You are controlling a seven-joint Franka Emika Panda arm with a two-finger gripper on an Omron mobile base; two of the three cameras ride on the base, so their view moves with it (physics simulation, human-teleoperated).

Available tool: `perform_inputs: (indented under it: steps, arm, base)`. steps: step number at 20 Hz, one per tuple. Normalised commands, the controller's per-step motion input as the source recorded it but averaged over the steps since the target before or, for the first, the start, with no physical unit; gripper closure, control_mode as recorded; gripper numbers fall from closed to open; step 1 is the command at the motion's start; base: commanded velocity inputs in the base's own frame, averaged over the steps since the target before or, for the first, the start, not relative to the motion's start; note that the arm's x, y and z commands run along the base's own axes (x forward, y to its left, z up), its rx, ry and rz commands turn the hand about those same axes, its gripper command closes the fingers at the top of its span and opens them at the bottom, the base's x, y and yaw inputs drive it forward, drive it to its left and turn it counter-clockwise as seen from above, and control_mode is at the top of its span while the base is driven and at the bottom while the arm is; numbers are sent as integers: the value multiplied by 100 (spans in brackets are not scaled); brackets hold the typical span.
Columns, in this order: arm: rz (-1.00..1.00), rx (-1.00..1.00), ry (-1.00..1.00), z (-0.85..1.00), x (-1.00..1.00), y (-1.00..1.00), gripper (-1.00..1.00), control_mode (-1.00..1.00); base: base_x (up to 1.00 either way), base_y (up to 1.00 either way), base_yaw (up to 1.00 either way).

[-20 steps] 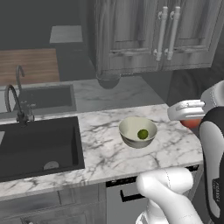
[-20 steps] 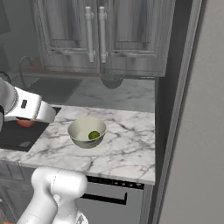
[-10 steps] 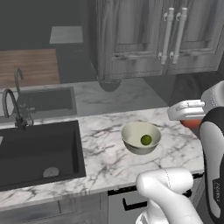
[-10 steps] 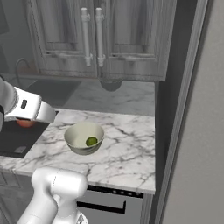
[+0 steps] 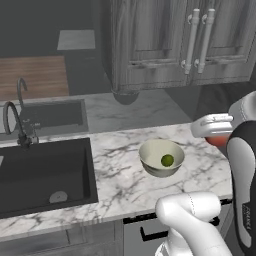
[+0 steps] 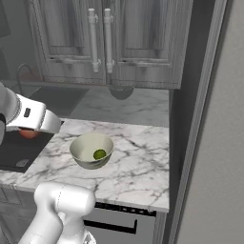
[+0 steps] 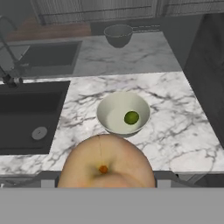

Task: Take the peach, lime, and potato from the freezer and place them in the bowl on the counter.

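Observation:
My gripper [image 7: 107, 177] is shut on the peach [image 7: 107, 162], a reddish-orange fruit that bulks large at the bottom of the hand view. From the base views the peach [image 5: 219, 140] [image 6: 28, 134] peeks out under the white hand, held above the counter [image 5: 120, 175] beside the bowl. The cream bowl [image 5: 150, 167] [image 6: 81, 155] [image 7: 107, 118] stands on the marble with the green lime [image 5: 167, 160] [image 6: 99, 154] [image 7: 131, 117] lying inside. The grey freezer [image 6: 219, 143] rises at the right. The potato is out of view.
A black sink [image 5: 40, 170] with a curved faucet [image 5: 15, 122] is set into the counter at the left. A dark grey reflection of the cream bowl shows in the shiny backsplash under the wood-grain cabinets [image 5: 165, 40].
The whole picture has shifted slightly, so the base has driven a little. The arm keeps the same pose with the peach in its grip.

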Motion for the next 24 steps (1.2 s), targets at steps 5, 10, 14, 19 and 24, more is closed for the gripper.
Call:
perform_inputs:
  steps: [5,10,14,19,24]
  arm:
    - [0,0,5,-28,19,0,100,-100]
    - [0,0,11,-46,27,0,100,-100]
    - [0,0,5,-60,30,0,100,-100]
    - [0,-2,0,-54,40,3,100,-100]
    - [0,-5,2,-33,47,16,100,-100]
  base:
    - [0,0,0]
    - [0,0,0]
    - [0,0,0]
    - [0,0,0]
    - [0,0,0]
